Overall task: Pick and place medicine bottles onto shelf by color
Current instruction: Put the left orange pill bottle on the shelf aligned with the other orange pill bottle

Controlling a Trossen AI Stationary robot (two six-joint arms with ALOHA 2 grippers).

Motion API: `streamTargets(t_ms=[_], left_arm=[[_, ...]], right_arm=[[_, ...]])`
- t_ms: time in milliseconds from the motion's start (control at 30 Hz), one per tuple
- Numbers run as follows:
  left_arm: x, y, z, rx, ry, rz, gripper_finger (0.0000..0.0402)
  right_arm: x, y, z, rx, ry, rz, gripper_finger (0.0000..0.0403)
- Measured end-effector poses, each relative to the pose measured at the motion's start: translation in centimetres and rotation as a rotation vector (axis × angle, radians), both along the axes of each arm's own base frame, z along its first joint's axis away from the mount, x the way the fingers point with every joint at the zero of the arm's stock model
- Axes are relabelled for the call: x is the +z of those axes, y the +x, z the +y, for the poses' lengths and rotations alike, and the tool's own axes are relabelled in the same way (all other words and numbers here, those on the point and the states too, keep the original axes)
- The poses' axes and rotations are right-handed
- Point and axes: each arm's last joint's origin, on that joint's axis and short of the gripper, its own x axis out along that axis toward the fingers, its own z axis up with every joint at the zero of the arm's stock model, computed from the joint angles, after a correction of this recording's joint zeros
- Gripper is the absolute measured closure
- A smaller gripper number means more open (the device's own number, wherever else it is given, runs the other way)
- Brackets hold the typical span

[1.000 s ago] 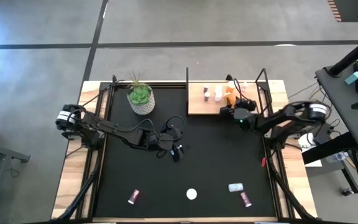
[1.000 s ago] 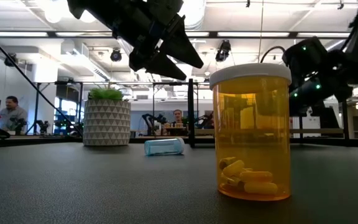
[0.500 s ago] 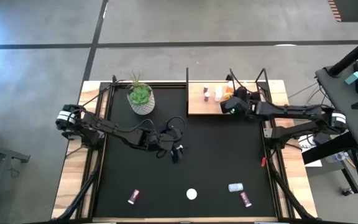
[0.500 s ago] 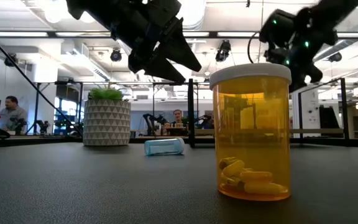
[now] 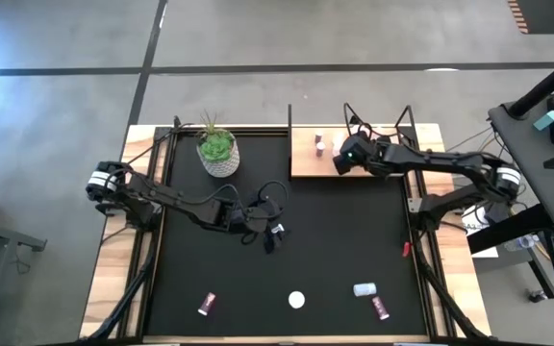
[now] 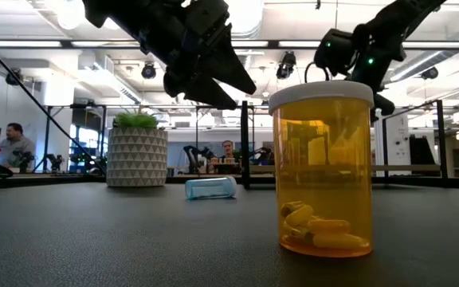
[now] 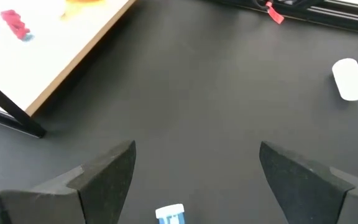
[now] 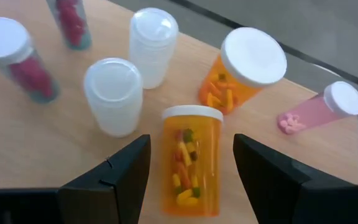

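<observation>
My right gripper (image 8: pixel 190 163) hangs over the flat light-wood shelf (image 5: pixel 308 163) at the far side of the table, right of centre, and its fingers (image 8: pixel 114 177) stand partly parted with an orange pill bottle with a white cap (image 8: pixel 191 160) between them; whether the pads press that bottle I cannot tell, and it looks tipped over the board; on the wood around it stand two clear white-lidded bottles (image 8: pixel 112 94), a second orange bottle with a white cap (image 8: pixel 244 67), a pink bottle standing upright near the shelf's edge, and two bottles of dark red pills (image 8: pixel 16 58); my left gripper (image 5: pixel 271 234) hovers above the middle of the black tabletop mat (image 5: pixel 354 240), its fingers (image 7: pixel 101 177) spread wide and holding nothing, with a small blue bottle (image 7: pixel 170 214) on the mat just below them; nearer the front edge of the mat lie a magenta bottle (image 5: pixel 207 305) on the left, a white-capped bottle seen from above (image 5: pixel 297 300) in the middle, a pale blue bottle (image 5: pixel 365 288) and another magenta bottle (image 5: pixel 382 308) on the right; a white patterned pot with a green plant (image 5: pixel 217 152) stands at the far left of the mat, left of the shelf; in the low view a large orange bottle of yellow pills (image 6: pixel 322 167) stands close to the camera, upright on the mat.
</observation>
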Motion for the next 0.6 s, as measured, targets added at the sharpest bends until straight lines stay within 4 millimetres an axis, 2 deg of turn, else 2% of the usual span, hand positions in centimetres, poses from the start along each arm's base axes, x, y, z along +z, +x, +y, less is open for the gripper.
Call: streamTargets(t_ms=[600], left_arm=[[-0.1, -0.1, 0.0, -0.001, -0.001, 0.004, 0.0075]], right_arm=[[-2.9, -0.5, -3.0, -0.078, 0.075, 0.098, 0.0182]])
